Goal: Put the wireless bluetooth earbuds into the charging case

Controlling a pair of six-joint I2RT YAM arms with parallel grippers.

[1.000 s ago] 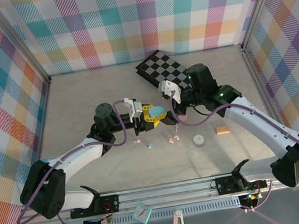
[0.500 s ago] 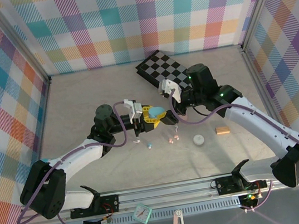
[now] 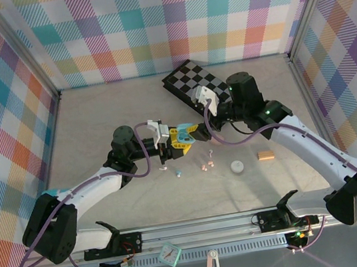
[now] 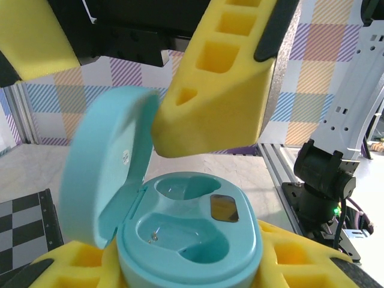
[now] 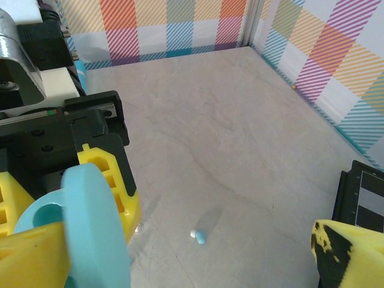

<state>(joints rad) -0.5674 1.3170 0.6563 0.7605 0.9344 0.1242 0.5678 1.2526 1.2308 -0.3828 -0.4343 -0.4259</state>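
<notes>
One nudge from your wide-open right gripper [image 5: 186, 258], seemingly straddling the lid [image 4: 102, 162], could slam shut the case [image 4: 192, 240] your left gripper [image 3: 179, 140] clamps.

Teal charging case [image 4: 192, 240], black-and-white checkerboard [image 3: 194, 81], grey tabletop [image 3: 96, 119] (pastel plaid walls [image 3: 148, 17])

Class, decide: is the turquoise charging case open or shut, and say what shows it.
Open: the charging case has its lid hinged up, baring two earbud wells that look empty.

White arms [image 3: 92, 184], purple cables [image 3: 234, 143], yellow fingers [image 4: 210, 90], possibly foam.
</notes>
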